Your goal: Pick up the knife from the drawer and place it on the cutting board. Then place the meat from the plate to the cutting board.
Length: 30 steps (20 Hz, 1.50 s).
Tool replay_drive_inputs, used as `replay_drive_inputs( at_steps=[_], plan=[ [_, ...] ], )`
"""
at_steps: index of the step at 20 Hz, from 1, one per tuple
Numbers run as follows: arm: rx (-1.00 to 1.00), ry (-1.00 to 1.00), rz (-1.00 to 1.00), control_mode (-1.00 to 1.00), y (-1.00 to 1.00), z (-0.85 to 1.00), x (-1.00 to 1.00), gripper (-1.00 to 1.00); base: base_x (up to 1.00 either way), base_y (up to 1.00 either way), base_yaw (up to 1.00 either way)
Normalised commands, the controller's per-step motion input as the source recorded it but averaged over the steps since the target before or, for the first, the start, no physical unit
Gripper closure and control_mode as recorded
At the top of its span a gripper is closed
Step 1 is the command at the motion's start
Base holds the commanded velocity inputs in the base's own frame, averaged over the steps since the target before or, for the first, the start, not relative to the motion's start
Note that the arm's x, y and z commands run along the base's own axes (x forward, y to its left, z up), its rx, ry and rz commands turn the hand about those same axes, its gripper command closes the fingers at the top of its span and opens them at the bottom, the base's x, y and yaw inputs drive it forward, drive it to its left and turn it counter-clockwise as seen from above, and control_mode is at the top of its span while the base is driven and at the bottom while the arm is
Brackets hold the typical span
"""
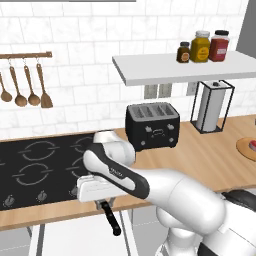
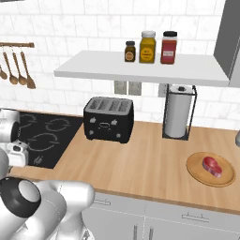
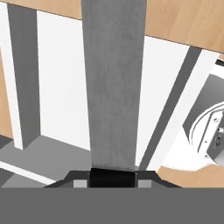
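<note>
Gripper [image 1: 103, 203] pinches the knife [image 1: 113, 220], handle hanging below its fingers over the drawer [image 1: 80, 245]; blade ahead.

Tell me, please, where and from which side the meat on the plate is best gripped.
Probably from straight above, with the fingers closing across the narrower width of the meat. It lies flat and low near the middle of the plate, which leaves bare plate on every side for the fingers to come down.
</note>
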Motion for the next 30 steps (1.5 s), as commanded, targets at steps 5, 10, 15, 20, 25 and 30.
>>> replay_drive_inputs(
  at_steps=[5,10,15,20,25,30],
  plan=[
    [0.05,0.00,0.00,-1.00,-0.34,-0.01,0.15,1.00,0.00,0.00,0.00],
    [0.00,-0.06,-0.01,1.00,-0.12,-0.02,-0.19,1.00,-0.40,-0.01,0.00],
    [0.00,0.00,0.00,1.00,0.00,0.00,0.00,1.00,-1.00,-0.25,-0.08],
    [0.00,0.00,0.00,1.00,0.00,0.00,0.00,1.00,-1.00,0.01,-0.13],
    [0.00,0.00,0.00,1.00,0.00,0.00,0.00,1.00,-0.16,1.00,-0.18],
    [0.00,0.00,0.00,1.00,0.00,0.00,0.00,1.00,0.21,1.00,-0.22]
  ],
)
